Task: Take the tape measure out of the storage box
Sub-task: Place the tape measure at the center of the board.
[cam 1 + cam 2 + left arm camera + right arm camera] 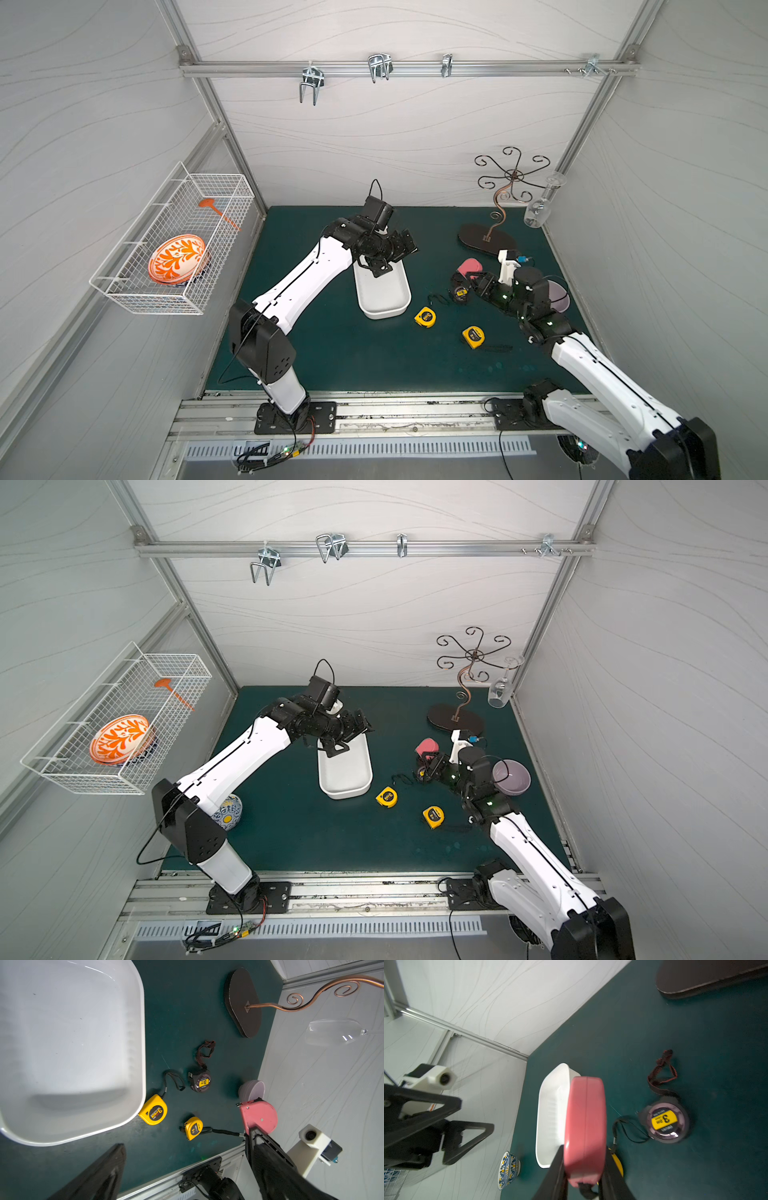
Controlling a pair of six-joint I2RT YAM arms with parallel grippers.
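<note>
The pink tape measure (584,1122) is out of the white box (384,301). My right pincer (583,1169) clenches it edge-on over the mat, to the right of the box and near the black tape measure (460,293).

Nearest my bases, a grey metal rail (374,411) runs along the front edge of the dark green mat (353,357). Two yellow tape measures lie on the mat. One (425,317) is just beside the near right corner of the box, and the other (473,336) lies further right. In a top view a blue and yellow bowl (228,812) shows behind my left elbow. The box lies lengthwise in the middle of the mat, and its smooth floor shows bare in the left wrist view. A lilac bowl (511,777) sits at the right edge, partly under my right arm.

Farther back stands the dark oval base (486,239) of a copper scrolled stand, and a wine glass (538,210) hangs bowl-down from one of its arms. A wire basket (137,286) on the left wall holds an orange and white plate (178,257). High on the back wall, a rail (519,68) carries metal hooks.

My left arm rises from its base, elbow up, with the wrist turned over the far end of the box. My left pincer (392,257) is released, with its fingers spread wide and grasping nothing. My right arm reaches low across the mat from the near right.
</note>
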